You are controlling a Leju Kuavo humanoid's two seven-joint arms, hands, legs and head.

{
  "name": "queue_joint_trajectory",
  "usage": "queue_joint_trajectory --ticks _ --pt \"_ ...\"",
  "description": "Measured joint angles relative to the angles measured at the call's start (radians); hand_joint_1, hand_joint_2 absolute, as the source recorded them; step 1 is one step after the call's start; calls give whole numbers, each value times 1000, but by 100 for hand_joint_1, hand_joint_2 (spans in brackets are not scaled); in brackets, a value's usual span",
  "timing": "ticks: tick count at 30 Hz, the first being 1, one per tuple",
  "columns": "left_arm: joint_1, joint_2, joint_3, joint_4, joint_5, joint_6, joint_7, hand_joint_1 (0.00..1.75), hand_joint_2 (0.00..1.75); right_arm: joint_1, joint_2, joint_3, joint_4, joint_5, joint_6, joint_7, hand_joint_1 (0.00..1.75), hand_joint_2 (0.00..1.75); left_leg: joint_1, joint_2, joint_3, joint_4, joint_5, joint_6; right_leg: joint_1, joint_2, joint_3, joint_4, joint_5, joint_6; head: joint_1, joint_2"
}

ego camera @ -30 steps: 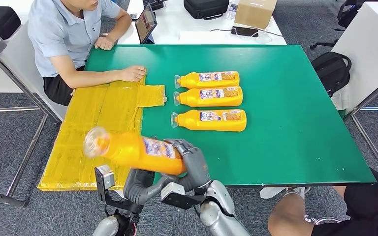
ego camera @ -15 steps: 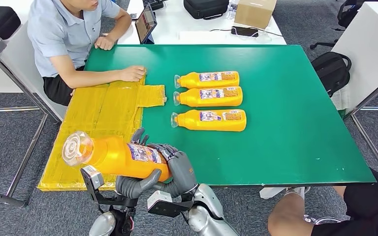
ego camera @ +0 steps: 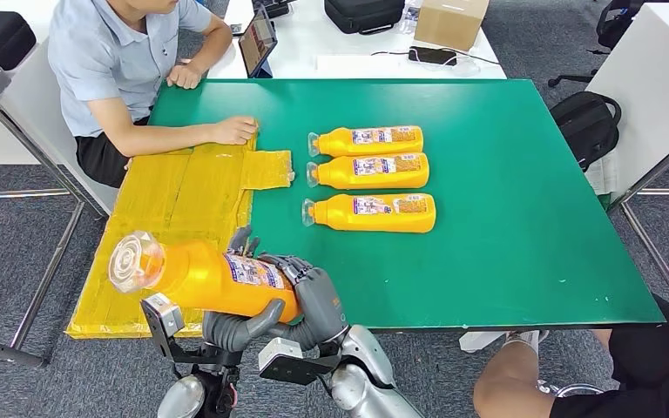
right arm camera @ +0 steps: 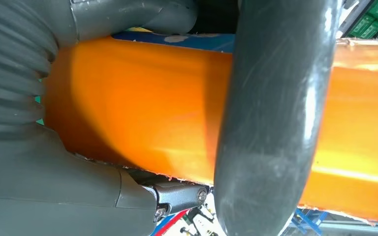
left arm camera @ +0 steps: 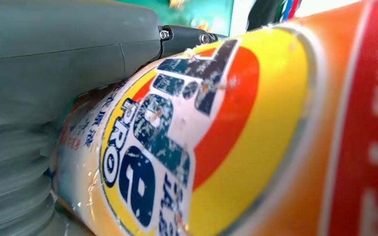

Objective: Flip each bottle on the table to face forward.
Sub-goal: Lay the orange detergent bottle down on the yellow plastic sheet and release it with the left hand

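Orange bottle is clamped between fingers of the left hand and right hand off the table, and it may slip if one loosens.

Green table: right half and near edge left free for a hand. Centre is taken by three bottles lying w/ narrow gaps. Left side is blocked by yellow mat and person's forearm.
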Motion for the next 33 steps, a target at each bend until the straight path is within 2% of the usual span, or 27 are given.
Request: queue_joint_trajectory --ticks 1,3,4,5,7,8,11,13,17,23,29,33 --pt "1 0 0 -3 -6 12 -4 30 175 -2 2 4 5 1 2 4 175 175 0 0 0 0 0 0 0 0 0 0 0 0 0 0" --pt "2 0 3 -7 -1 25 -2 107 175 -8 4 11 16 2 6 13 171 175 0 0 0 0 0 0 0 0 0 0 0 0 0 0" --pt "3 0 5 -8 7 27 0 143 175 -11 5 14 23 2 10 18 163 175 0 0 0 0 0 0 0 0 0 0 0 0 0 0" --pt "4 0 8 -9 14 29 2 161 175 -14 6 18 30 3 14 24 120 175 0 0 0 0 0 0 0 0 0 0 0 0 0 0" --pt "8 0 16 -9 29 32 6 170 175 -20 8 26 46 10 24 39 36 175 0 1 0 0 0 0 0 0 -1 0 0 0 0 0" --pt "10 0 21 -9 35 34 8 175 175 -23 8 30 55 16 31 47 0 131 0 1 0 0 0 0 0 0 -1 0 0 0 0 0" --pt "11 0 39 -10 67 33 22 175 175 -28 6 45 86 42 44 73 0 0 0 1 0 0 0 0 0 0 -1 0 0 0 0 0" --pt "9 1 60 -10 125 14 48 175 175 -27 1 58 105 63 44 90 0 0 0 2 0 0 0 0 0 0 -1 0 0 0 0 0" --pt "13 9 110 -10 255 -92 87 175 175 -19 -8 69 113 81 39 92 0 0 0 2 0 0 0 0 0 1 -2 0 0 0 0 0" --pt "17 9 155 -23 279 -150 93 175 175 3 -16 64 93 86 34 84 0 0 0 2 0 0 0 0 0 1 -2 0 0 0 0 0" --pt "6 10 185 -29 228 -105 94 175 175 30 -21 49 82 92 22 81 0 0 0 2 0 0 0 0 0 1 -2 0 0 0 0 0" --pt "-47 34 227 -25 82 24 80 175 175 53 -22 48 82 87 20 64 0 0 1 1 -1 0 0 -1 0 1 -1 1 0 0 1 0"
